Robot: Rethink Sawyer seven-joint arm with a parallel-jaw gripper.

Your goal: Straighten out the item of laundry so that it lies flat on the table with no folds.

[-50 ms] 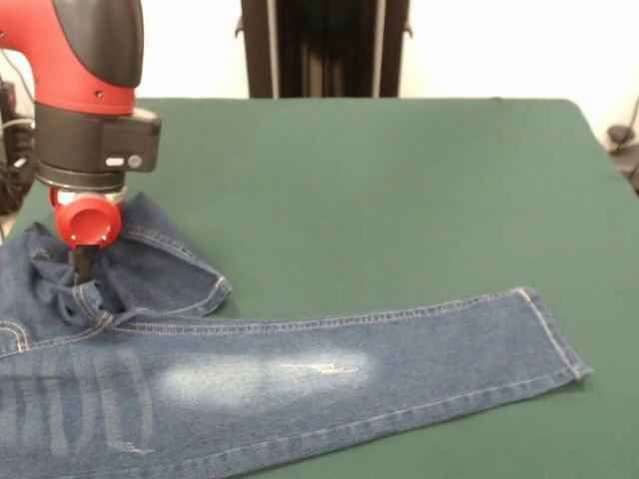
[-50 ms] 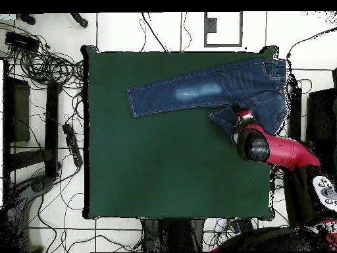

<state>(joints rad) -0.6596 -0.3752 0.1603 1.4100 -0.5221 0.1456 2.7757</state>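
Pincer (image 1: 80, 267) pressed into bunched jeans (image 1: 300, 374) near tabletop (image 1: 399, 200) edge; its grip couldn't be told; one leg lay flat

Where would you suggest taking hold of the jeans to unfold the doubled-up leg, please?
Probably at the hem of the folded leg of the jeans, coming straight down from above. That leg lies bunched back towards the waist, while the other leg is already stretched out flat on the table. The gripper sits on the bunched part.

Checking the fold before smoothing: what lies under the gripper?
Under the gripper lies the bunched, folded part of the jeans; the fabric directly beneath the tip is hidden.
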